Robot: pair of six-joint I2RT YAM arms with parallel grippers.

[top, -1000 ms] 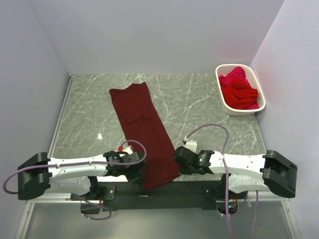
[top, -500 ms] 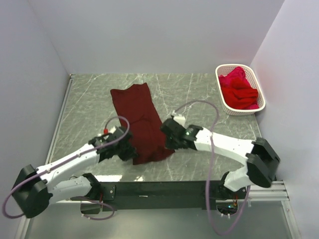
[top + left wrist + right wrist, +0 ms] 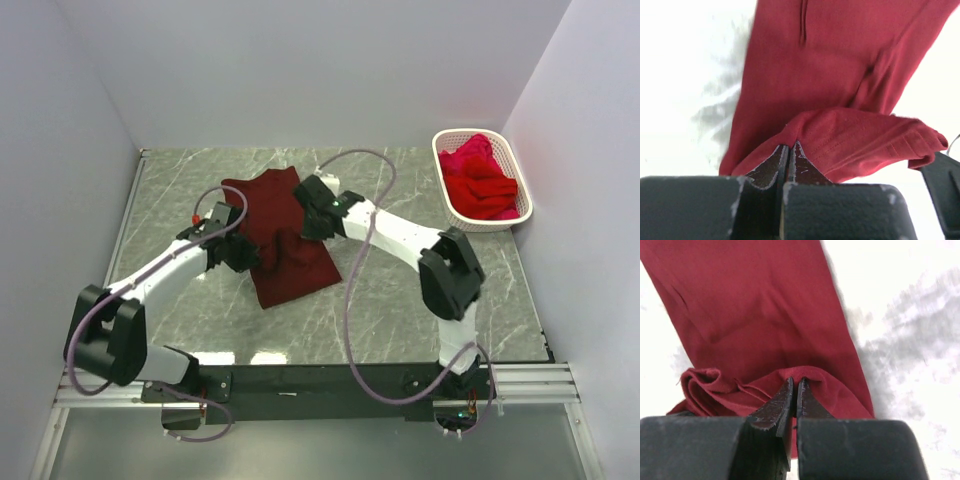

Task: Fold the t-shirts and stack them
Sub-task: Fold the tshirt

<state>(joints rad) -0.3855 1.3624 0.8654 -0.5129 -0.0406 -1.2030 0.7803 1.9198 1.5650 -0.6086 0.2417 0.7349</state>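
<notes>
**Mid-fold, pinched on both sides**

Your worktop carries the maroon shirt left of centre, partly doubled over. The basket in the far right corner holds red shirts. Your left hand and right hand each pinch a raised fold. Bare worktop lies near and to the right.

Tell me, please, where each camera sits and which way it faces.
Top external: above and behind the arm bases, looking down on the table, both arms, the maroon t-shirt and the basket.
Left wrist: on the left arm, looking past the left tool, shut on the shirt's hem.
Right wrist: likewise, past the right tool, shut on the shirt.
All share the maroon t-shirt.
</notes>
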